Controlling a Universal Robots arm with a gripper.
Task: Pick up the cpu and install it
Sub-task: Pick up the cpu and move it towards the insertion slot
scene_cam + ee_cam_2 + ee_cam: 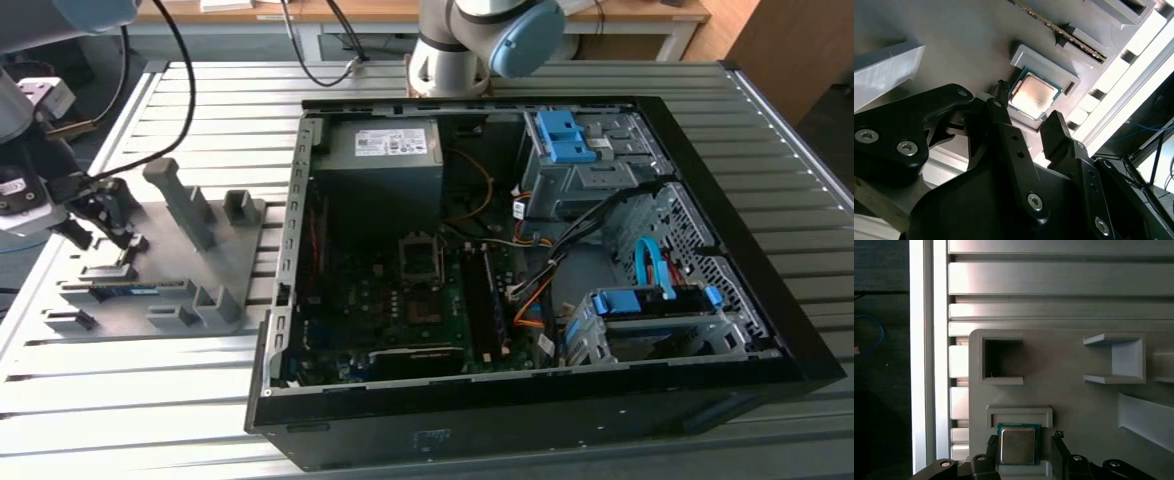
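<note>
I have the gripper (1024,439) poised over the cpu (1016,446), which lies flat in its shallow recess on the grey fixture plate (227,265), at the exterior view's left, well apart from the open computer case (534,425). The jaws stand released, straddling the chip, with a gap showing on at least one side. I judge the chip light, stiff and thin, its metal lid smooth and likely slippery, its underside delicate. I would therefore grip it by two opposite edges of the green board, squarely and gently, keeping it level.
</note>
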